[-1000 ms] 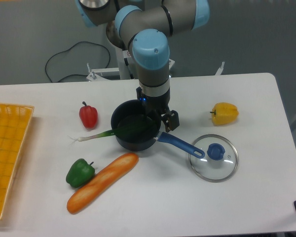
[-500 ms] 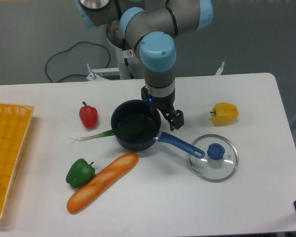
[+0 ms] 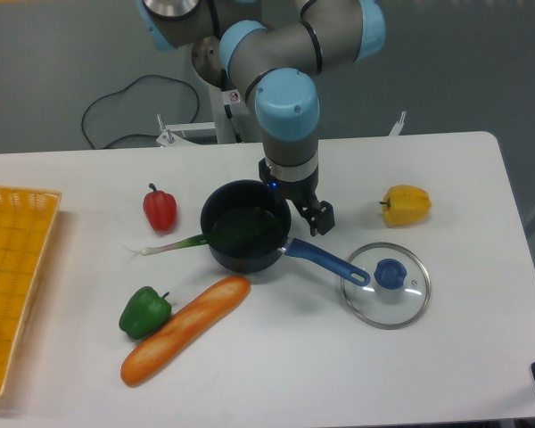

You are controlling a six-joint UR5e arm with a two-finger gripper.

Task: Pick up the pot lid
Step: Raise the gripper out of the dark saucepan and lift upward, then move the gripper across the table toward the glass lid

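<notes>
On table (image 3: 464, 374), clear blue-knobbed lid (image 3: 386, 286)

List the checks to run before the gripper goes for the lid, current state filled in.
1. Lid flat on table, knob up: ok.
2. Blue knob unobstructed in view: ok.
3. Gripper lined up over knob: not ok, it hangs toward picture left, near the pan.
4. Fingers open wide enough for knob: ok, they are fully open.
5. Pan handle outside lid's outline: not ok, its end overlaps the left rim in this view.
6. Handle touching lid: cannot tell.
</notes>
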